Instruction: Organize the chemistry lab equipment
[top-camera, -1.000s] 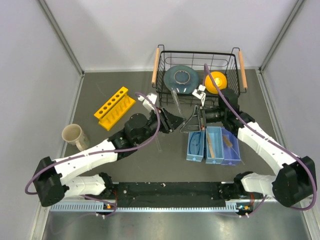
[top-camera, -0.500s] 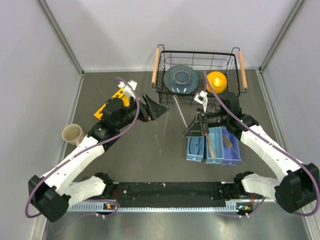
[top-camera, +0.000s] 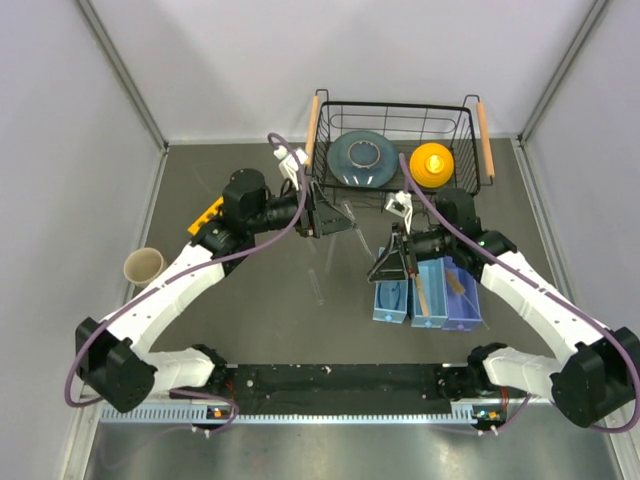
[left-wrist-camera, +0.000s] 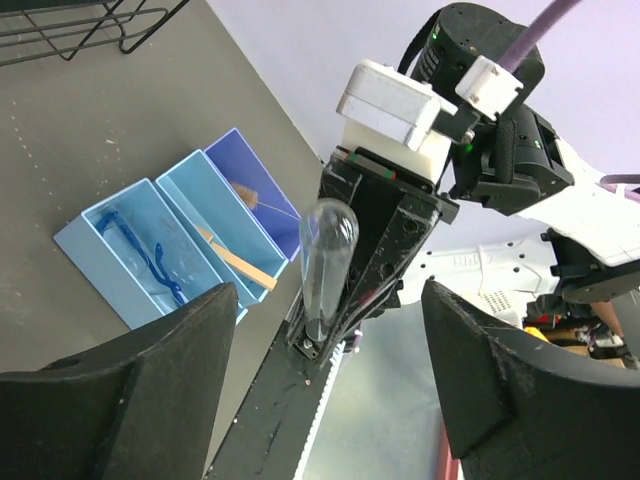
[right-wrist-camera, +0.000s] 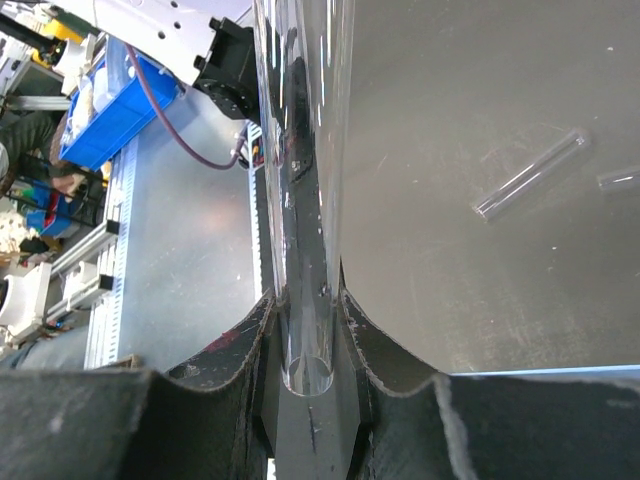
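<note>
Right gripper (right-wrist-camera: 305, 330) is pinching the tube (left-wrist-camera: 325, 262) by its open end. The rounded end points straight at the left gripper (top-camera: 335, 217), which is spread wide and empty.

The tube (right-wrist-camera: 300, 150) is clear, glossy glass. The trays (left-wrist-camera: 100, 250) are smooth blue plastic; around them the table (top-camera: 330, 335) is matt grey. Behind the trays, the wire basket (top-camera: 395, 103) has wooden handles (top-camera: 313, 125).

Top: looking down from high up, whole surface (top-camera: 300, 340) in frame. Left wrist: aimed across at a glass tube (left-wrist-camera: 325, 265), blue trays (left-wrist-camera: 190, 200) shared with top. Right wrist: crammed right against that tube.
</note>
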